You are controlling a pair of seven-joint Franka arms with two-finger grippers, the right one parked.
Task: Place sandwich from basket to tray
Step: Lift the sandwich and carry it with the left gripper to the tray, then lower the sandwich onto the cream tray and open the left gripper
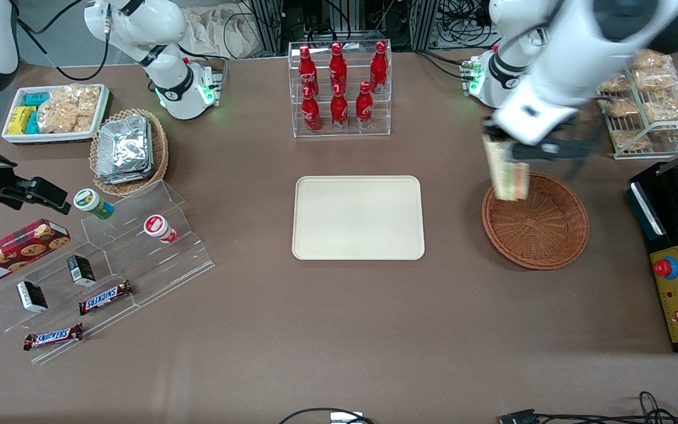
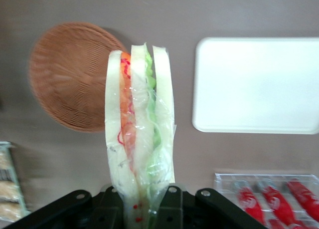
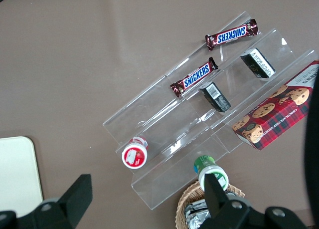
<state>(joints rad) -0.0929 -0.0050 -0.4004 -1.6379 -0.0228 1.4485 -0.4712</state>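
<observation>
One sandwich (image 2: 139, 139) clamped in pincer (image 2: 139, 209), above basket (image 1: 536, 222) rim.

From high in front, one camera is looking down over my whole table (image 1: 339, 330). My wrist camera is peering closely past my gripper (image 2: 142, 199), sharing the tray (image 2: 256, 84) and basket (image 2: 70, 74).

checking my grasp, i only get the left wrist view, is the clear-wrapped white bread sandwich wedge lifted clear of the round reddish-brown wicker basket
Observer: Front view shows the clear-wrapped white bread sandwich wedge hanging from the left gripper, over the rim of the round reddish-brown wicker basket.
Operator: anything left in the basket
Observer: No, its weave shows bare.
Operator: is the cream rectangular plastic tray free
Observer: Yes, the cream rectangular plastic tray holds nothing, and red bottles in a clear rack stand farther from the front camera.
</observation>
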